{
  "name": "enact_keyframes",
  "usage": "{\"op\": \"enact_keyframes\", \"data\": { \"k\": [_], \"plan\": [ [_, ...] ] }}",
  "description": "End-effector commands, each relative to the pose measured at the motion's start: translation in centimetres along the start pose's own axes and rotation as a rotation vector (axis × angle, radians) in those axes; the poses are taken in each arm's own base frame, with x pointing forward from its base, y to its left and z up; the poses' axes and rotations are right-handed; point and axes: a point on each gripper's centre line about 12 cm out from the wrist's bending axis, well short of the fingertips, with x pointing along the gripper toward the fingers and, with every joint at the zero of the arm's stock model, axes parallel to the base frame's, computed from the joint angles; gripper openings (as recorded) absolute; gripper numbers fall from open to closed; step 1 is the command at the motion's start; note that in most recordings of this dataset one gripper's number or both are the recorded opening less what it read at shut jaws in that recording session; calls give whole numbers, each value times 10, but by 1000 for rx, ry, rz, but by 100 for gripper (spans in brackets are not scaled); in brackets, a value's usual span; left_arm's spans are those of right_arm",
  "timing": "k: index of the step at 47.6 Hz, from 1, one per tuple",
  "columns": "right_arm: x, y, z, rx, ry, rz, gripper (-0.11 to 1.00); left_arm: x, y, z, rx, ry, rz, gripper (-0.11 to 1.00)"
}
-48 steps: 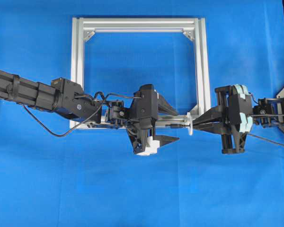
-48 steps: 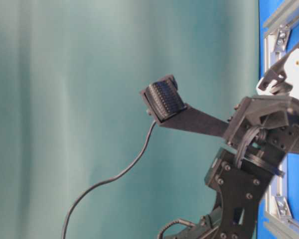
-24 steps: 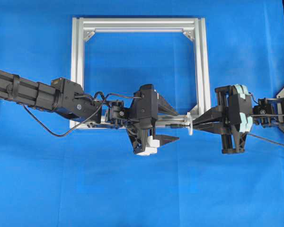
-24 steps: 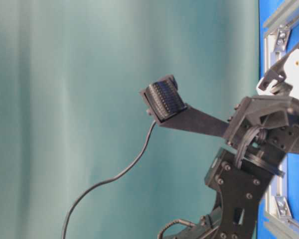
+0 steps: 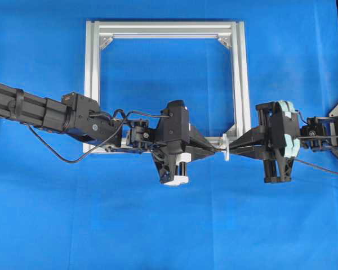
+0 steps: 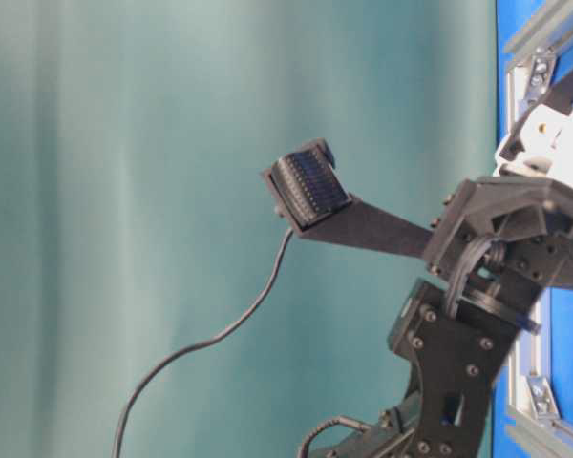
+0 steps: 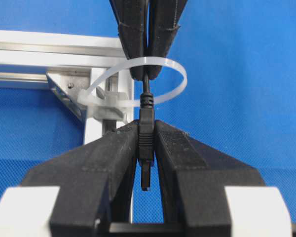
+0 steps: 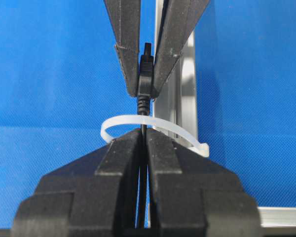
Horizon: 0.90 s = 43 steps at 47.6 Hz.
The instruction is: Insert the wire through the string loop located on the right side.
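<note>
Both arms meet at the frame's point(image 5: 240, 84) lower right corner, over the blue table point(image 5: 169, 225). The left gripper point(image 7: 146, 136) has its jaws pressed onto the plug point(image 7: 146, 143) of the wire point(image 7: 146, 86), pinching it from both sides; the plug's tip points back toward the left wrist camera. The thin cable runs from the plug on through the loop point(image 7: 175, 81), which stands as a white ring fixed at the frame corner. Beyond the ring, the right gripper point(image 8: 142, 143) has its jaws pressed together on the thin cable, right at the ring. In the right wrist view the same order shows reversed: right fingers point(image 8: 116, 163) nearest, ring point(image 8: 119, 122) across their tips, then the plug point(image 8: 145, 79) caught between the left fingers point(image 8: 124, 44). From overhead the two grippers face each other tip to tip, with the ring point(image 5: 226, 147) between them, beside the frame's lower right bracket. The table-level view shows one ribbed wrist camera point(image 6: 308, 184) with a dark cable point(image 6: 210, 339) trailing below it; which cable that is cannot be told.
</note>
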Motion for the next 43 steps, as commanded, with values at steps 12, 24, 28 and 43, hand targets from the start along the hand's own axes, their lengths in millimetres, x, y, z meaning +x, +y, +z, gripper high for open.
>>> {"op": "enact_keyframes", "data": {
  "k": [12,24,28,43],
  "plan": [
    [-1,2,4,11,12,5,28,-2,-2,16,1,-41,-6,8],
    [-1,2,3,12,35,5,95,-4,-2,18,0,-44,-6,8],
    [-1,2,2,12,37,5,91,-6,-2,20,1,-46,-6,8],
    [-1,3,2,6,40,6,92,-51,-1,10,8,-18,-6,8]
  ]
}}
